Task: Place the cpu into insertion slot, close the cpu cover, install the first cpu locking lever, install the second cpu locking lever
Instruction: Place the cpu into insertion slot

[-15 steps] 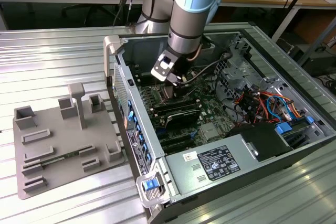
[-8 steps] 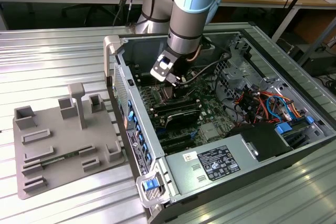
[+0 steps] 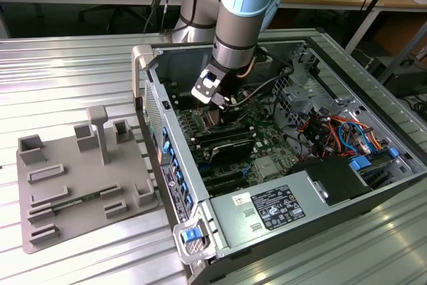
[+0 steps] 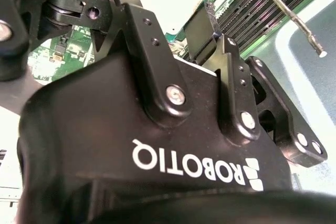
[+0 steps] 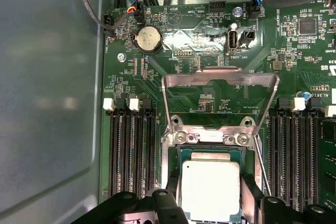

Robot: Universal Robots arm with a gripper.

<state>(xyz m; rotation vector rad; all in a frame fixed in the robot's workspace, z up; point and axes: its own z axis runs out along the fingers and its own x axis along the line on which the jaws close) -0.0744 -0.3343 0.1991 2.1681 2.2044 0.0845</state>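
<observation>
In the first wrist view the cpu [image 5: 210, 182], a small square chip with a pale silver top, lies in the insertion slot [image 5: 212, 150] on the green motherboard. My gripper [image 5: 210, 205] reaches down over it, a black finger standing clear of each side edge. The cpu cover [image 5: 220, 75], a thin shiny metal frame, stands swung open beyond the socket's hinge. A thin locking lever [image 5: 262, 166] runs along one side of the socket. In the exterior view the gripper [image 3: 221, 106] is low inside the open computer case. The second wrist view shows the black fingers [image 4: 137, 30] from behind.
Rows of black memory slots [image 5: 128, 150] flank the socket on both sides. Black cables [image 5: 89, 3] hang near the board's far edge beside a coin battery [image 5: 147, 39]. The case's metal walls [image 3: 167, 115] surround the arm. A grey fixture plate [image 3: 73, 185] lies at the exterior view's left.
</observation>
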